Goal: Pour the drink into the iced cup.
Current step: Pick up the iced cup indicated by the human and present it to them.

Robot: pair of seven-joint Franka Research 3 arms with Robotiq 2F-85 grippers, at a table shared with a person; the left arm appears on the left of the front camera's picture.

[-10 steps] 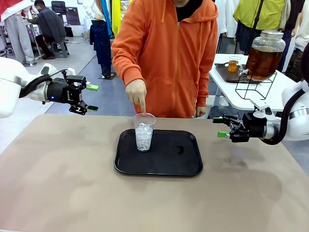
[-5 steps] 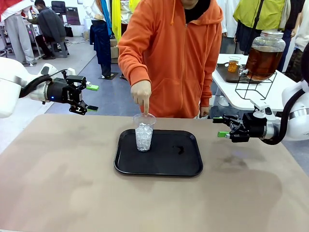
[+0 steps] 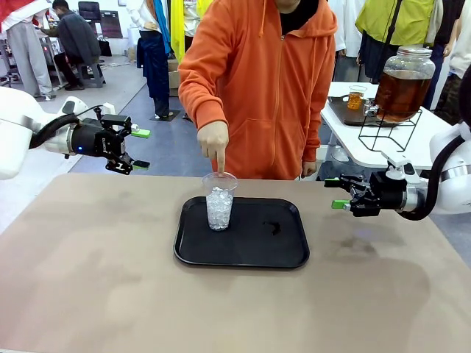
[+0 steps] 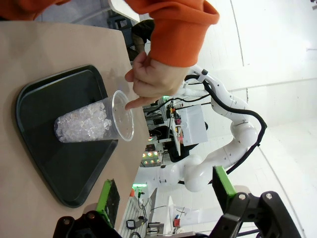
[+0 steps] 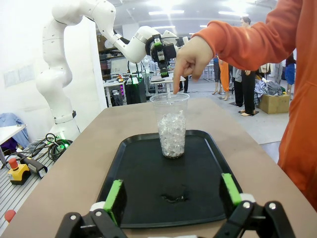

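Indoors, iced cup on black tray, tan table.

No text, brand or number is legible; the iced cup looks plain (clutter beyond the bench is too small and blurred).

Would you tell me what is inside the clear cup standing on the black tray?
The cup holds crushed ice, stopping well short of the rim, and no amber liquid shows. A person's index finger points down at its rim. The ice hides the cup's very bottom.
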